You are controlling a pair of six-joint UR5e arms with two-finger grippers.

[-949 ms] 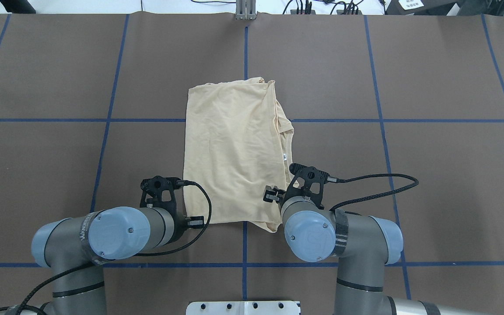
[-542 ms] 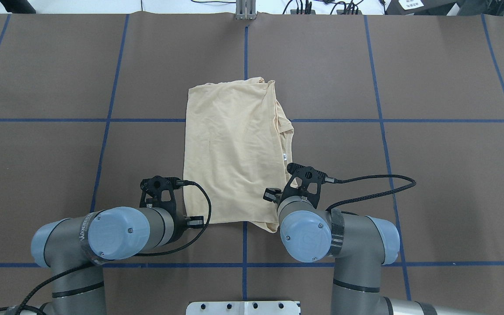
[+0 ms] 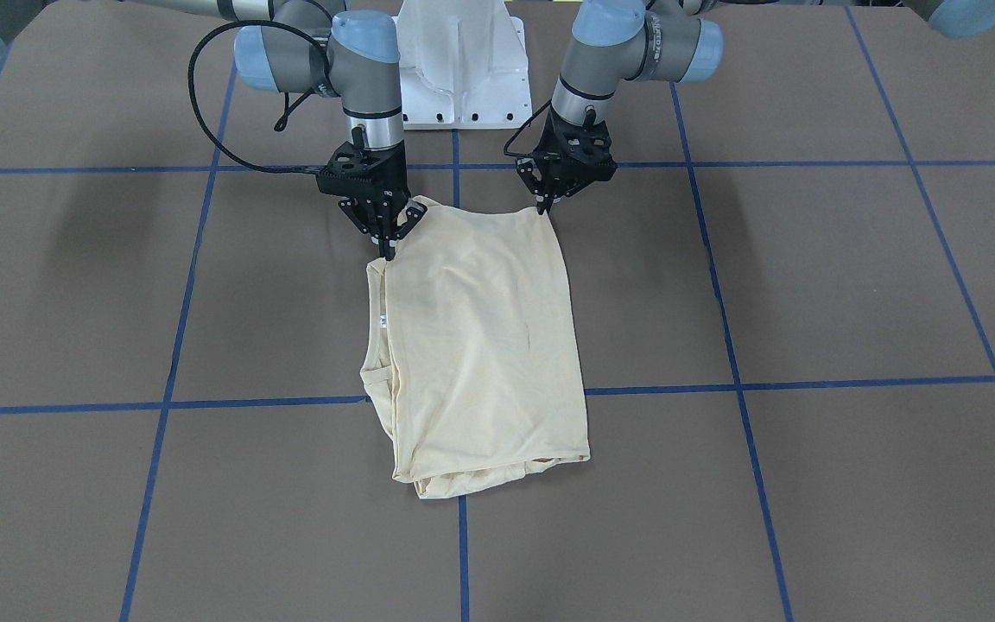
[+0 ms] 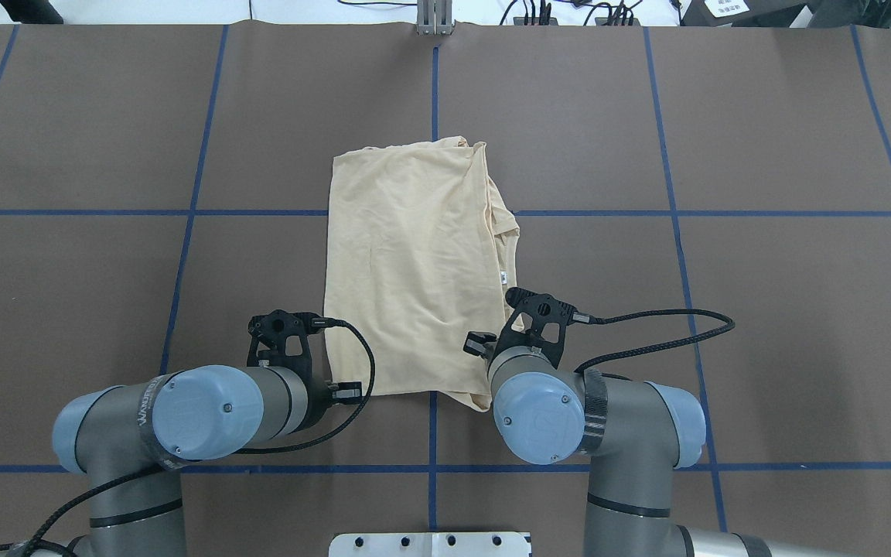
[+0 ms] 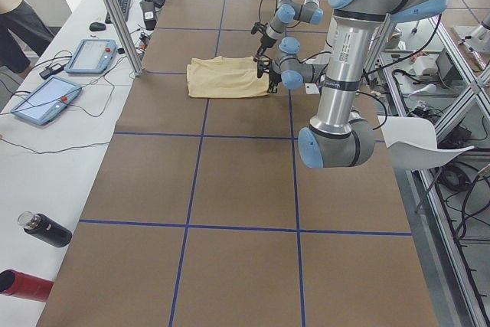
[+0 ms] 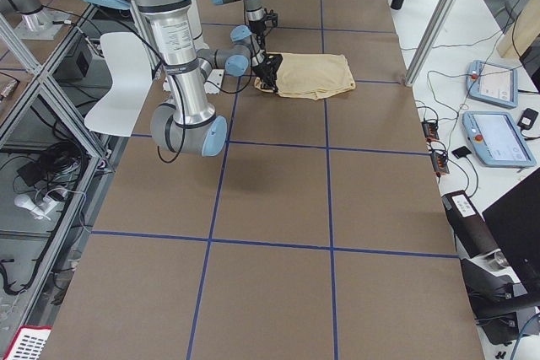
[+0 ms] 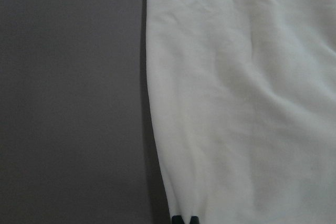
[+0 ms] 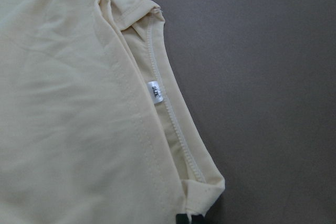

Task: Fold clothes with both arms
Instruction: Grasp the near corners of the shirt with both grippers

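Pale shirt (image 7: 241, 98) right, dark table (image 7: 68, 98) left, pincer (image 7: 185, 219) at edge

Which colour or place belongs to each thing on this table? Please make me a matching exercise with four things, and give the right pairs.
Things:
1. T-shirt
2. neck label
3. tape lines
4. right gripper

Colour or place:
A. blue
B. at the shirt's edge, on the label's side
C. white
D. cream-yellow

Pairs: 1-D, 2-C, 3-A, 4-B
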